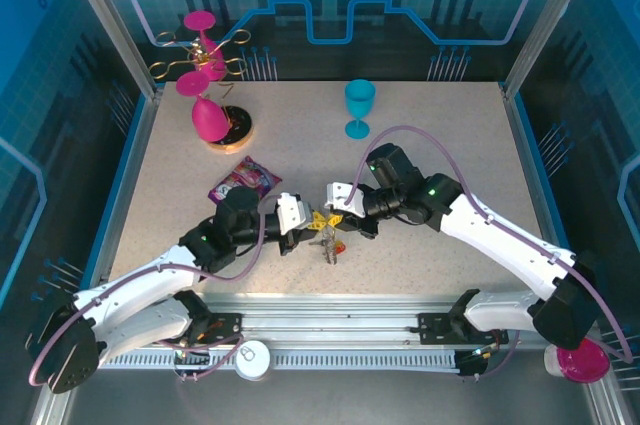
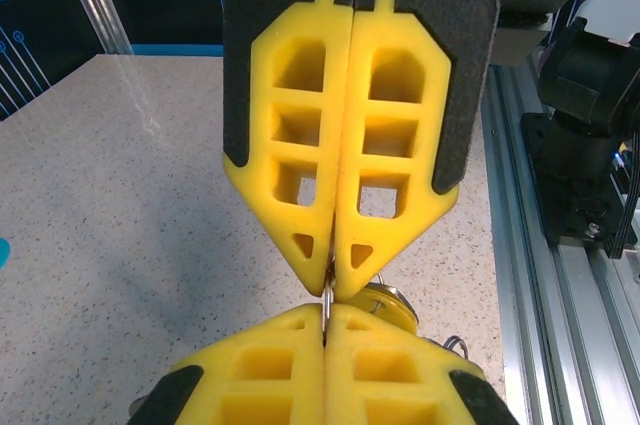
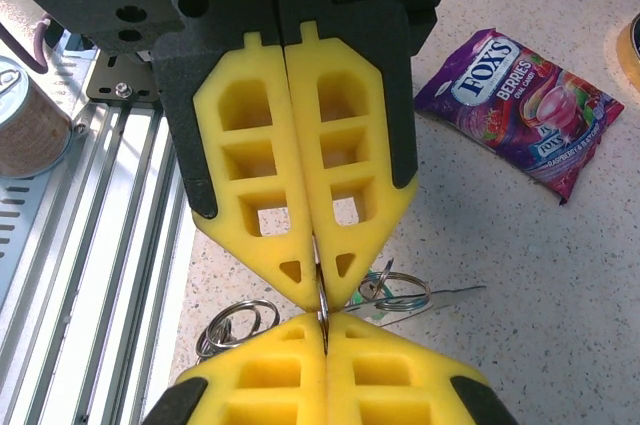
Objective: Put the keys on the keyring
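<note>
- Working close to the near edge of the speckled beige table (image 1: 450,155), the grooved aluminium rail (image 1: 340,330) just beyond it.
- Wide bare tabletop behind and to the right; blue plastic goblet (image 1: 359,107) well apart at the back.
- Purple foil sweet bag (image 1: 243,180) near, just behind the left arm.
- Left gripper (image 2: 333,283) fully closed, yellow foam fingers (image 2: 290,145) pressed flat together, nipping the thin silver wire keyring (image 3: 322,302) at the tips.
- Right gripper (image 3: 322,287) likewise closed on the same keyring, tip to tip with the left.
- Small silver keys (image 1: 328,245) just beneath the meeting tips, on the near-edge side; resting on the table or not, cannot tell.
- Silver split rings (image 3: 236,323) hanging beside the right fingertips.
</note>
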